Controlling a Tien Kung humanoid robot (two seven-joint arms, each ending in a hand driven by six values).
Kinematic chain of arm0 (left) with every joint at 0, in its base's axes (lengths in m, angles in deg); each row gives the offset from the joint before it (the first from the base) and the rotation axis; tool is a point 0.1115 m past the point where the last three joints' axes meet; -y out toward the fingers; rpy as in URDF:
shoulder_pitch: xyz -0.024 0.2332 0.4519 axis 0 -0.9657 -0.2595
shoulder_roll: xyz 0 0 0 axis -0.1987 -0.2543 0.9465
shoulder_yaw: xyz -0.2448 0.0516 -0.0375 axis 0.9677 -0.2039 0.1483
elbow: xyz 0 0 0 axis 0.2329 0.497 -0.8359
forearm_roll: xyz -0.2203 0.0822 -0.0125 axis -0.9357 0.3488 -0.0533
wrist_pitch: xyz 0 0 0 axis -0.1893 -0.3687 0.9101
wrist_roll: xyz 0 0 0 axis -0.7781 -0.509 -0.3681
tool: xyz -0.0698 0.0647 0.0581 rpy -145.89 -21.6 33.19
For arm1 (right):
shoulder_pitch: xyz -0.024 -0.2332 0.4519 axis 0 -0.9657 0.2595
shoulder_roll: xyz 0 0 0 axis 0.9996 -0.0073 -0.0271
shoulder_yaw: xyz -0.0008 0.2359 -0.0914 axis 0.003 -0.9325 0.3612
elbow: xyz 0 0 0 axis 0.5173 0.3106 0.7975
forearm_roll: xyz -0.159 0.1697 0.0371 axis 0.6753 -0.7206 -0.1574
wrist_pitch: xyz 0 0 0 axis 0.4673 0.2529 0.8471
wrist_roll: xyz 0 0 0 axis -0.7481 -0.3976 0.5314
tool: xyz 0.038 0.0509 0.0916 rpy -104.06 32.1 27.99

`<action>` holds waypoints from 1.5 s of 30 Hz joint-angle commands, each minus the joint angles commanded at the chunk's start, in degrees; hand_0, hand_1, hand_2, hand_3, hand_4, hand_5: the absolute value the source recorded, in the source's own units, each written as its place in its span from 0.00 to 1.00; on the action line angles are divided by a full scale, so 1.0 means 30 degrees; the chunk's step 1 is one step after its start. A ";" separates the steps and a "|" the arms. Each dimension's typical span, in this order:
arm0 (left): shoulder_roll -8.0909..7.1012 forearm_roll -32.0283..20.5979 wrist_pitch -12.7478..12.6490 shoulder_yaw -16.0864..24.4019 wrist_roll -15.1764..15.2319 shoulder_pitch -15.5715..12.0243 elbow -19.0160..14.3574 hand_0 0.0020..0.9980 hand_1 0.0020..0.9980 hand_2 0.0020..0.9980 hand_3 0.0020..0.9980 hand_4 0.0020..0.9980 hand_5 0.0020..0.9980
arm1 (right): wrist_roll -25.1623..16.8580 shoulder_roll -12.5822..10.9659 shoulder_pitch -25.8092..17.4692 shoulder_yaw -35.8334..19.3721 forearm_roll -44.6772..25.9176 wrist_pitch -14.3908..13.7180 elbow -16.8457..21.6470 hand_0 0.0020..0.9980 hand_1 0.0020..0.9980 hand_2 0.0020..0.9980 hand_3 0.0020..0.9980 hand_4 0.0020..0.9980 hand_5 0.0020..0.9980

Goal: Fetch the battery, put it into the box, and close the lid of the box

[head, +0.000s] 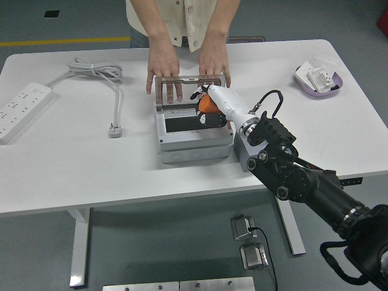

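The worktop [60, 176] is plain white. The box [193, 140] is light grey with a black inside, and its lid [191, 90] is clear with a grey rim. The battery [208, 104] is orange. The right hand [213, 104] has a white shell and dark fingers [211, 119], on a black arm [303, 182]. The power strip [19, 110] and its cable [100, 76] are white to pale grey. The dish [318, 80] is lilac, holding white packets. The person's shirt [182, 18] is cream. The floor [36, 254] is dull grey-green with a yellow line [60, 42].
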 joint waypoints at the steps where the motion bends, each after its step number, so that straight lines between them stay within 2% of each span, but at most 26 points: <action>1: -0.0003 0.0001 0.0002 -0.0003 0.0001 0.0006 0.0000 0.61 0.64 0.61 0.60 0.62 0.14 | 0.0002 0.0000 0.0021 0.0037 -0.0022 0.0002 -0.0025 0.31 0.45 0.58 0.67 0.47 0.22; 23: -0.0067 0.0184 0.0058 -0.0112 -0.0081 0.0161 0.0000 0.61 0.64 0.61 0.60 0.62 0.14 | -0.0517 0.0000 0.0245 0.0578 -0.0767 -0.0098 -0.0490 0.32 0.46 0.59 0.67 0.51 0.23; 24: -0.0069 0.0195 0.0056 -0.0101 -0.0088 0.0160 0.0000 0.61 0.64 0.61 0.60 0.62 0.14 | -0.0541 0.0000 0.0248 0.0607 -0.0863 -0.0056 -0.0477 0.35 0.45 0.60 0.69 0.74 0.37; 29: -0.0082 0.0243 0.0057 -0.0060 -0.0104 0.0164 0.0000 0.61 0.64 0.61 0.60 0.62 0.14 | -0.0716 0.0000 0.0257 0.0829 -0.1618 0.0210 -0.0361 0.35 0.45 0.60 0.69 0.74 0.37; 30: -0.0082 0.0246 0.0056 -0.0055 -0.0102 0.0168 0.0000 0.61 0.64 0.61 0.60 0.62 0.14 | -0.0774 0.0000 0.0266 0.0895 -0.1791 0.0283 -0.0323 0.55 0.53 0.62 0.73 0.88 0.47; 35: -0.0075 0.0249 0.0056 -0.0060 -0.0105 0.0180 0.0000 0.61 0.64 0.61 0.60 0.62 0.14 | -0.0925 0.0000 0.0324 0.1216 -0.2305 0.0488 -0.0217 0.55 0.53 0.62 0.73 0.88 0.47; 36: -0.0073 0.0251 0.0056 -0.0061 -0.0107 0.0183 0.0000 0.61 0.64 0.61 0.60 0.62 0.14 | -0.0929 0.0000 0.0332 0.1254 -0.2353 0.0503 -0.0213 0.71 0.62 0.66 0.74 0.93 0.54; 41: -0.0053 0.0225 0.0063 -0.0108 -0.0112 0.0194 0.0000 0.61 0.64 0.61 0.60 0.62 0.14 | -0.0868 0.0000 0.0388 0.1357 -0.2385 0.0608 -0.0235 0.71 0.62 0.66 0.74 0.93 0.54; 42: -0.0050 0.0218 0.0064 -0.0117 -0.0113 0.0194 0.0000 0.61 0.64 0.61 0.60 0.62 0.14 | -0.0856 0.0000 0.0396 0.1355 -0.2363 0.0632 -0.0236 0.72 0.64 0.67 0.75 0.96 0.60; 45: -0.0031 0.0184 0.0070 -0.0159 -0.0117 0.0192 0.0000 0.61 0.64 0.61 0.60 0.62 0.14 | -0.0820 0.0000 0.0406 0.1328 -0.2238 0.0677 -0.0170 0.72 0.64 0.67 0.75 0.96 0.60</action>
